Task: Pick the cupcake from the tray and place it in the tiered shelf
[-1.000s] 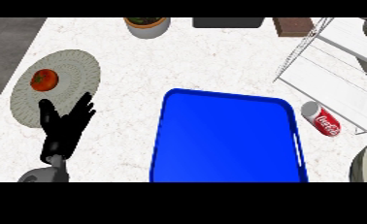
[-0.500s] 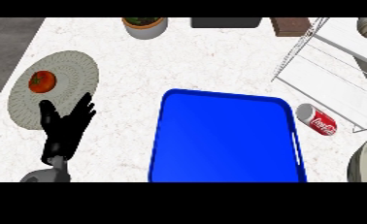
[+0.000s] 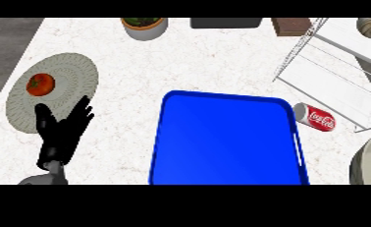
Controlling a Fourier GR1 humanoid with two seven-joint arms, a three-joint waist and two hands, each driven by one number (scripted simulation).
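Observation:
A blue tray [image 3: 228, 142] lies on the white counter at lower centre, and nothing shows on it. No cupcake is in view. The white wire tiered shelf [image 3: 326, 76] stands at the right edge. My left hand [image 3: 64, 130] rests open at the lower left, fingers up, beside the patterned plate. My right hand does not show in the head view.
A grey patterned plate [image 3: 69, 76] at the left holds a tomato [image 3: 39, 83]. A red soda can [image 3: 315, 117] lies between the tray and the shelf. At the back stand a potted plant [image 3: 145, 26], a dark flat object [image 3: 225, 22] and a brown block [image 3: 292, 26].
The whole view has slid slightly, so everything sits a little further left in the picture. My left hand keeps its pose.

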